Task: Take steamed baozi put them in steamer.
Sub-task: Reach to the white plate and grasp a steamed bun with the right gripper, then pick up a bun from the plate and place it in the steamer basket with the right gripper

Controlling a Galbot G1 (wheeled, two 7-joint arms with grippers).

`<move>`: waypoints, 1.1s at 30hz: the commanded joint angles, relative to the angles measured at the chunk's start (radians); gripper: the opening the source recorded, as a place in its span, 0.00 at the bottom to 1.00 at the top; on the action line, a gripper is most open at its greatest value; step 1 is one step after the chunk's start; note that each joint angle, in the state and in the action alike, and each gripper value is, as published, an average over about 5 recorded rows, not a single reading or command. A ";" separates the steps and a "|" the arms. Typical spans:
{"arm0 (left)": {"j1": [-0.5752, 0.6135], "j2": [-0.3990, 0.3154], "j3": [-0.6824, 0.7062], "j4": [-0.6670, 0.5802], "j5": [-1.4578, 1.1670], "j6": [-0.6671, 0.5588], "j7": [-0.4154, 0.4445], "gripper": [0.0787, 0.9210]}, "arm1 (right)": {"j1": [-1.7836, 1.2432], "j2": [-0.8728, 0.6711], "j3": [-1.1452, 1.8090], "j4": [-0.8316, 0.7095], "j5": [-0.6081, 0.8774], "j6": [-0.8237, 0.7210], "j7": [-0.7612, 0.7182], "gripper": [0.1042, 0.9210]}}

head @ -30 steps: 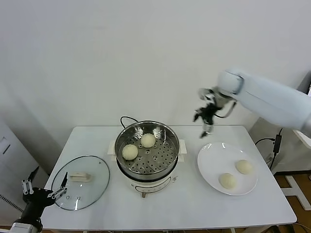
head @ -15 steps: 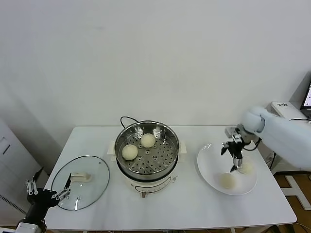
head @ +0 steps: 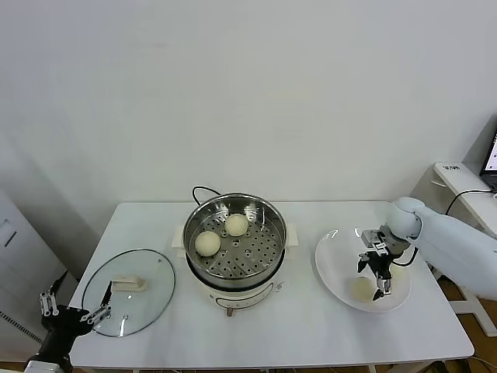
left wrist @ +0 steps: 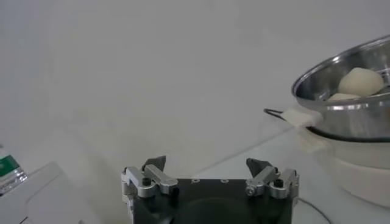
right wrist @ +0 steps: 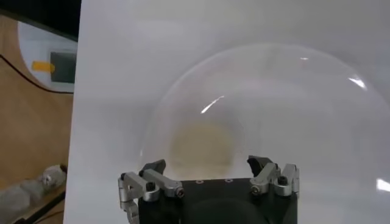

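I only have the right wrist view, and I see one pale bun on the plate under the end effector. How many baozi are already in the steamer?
Observer: Two baozi sit in the steamer, toward its left and far side.
Operator: Any other bun on the plate?
Observer: Yes, a second bun lies on the plate, just beyond the right end effector, partly hidden by it.
Operator: Where is the left arm?
Observer: The left end effector hangs open off the near left corner of the table, beside the glass lid.
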 commanded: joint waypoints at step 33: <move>0.000 -0.023 -0.037 -0.001 -0.027 -0.024 0.000 0.88 | 0.714 0.494 -0.311 0.124 0.190 0.277 0.008 0.42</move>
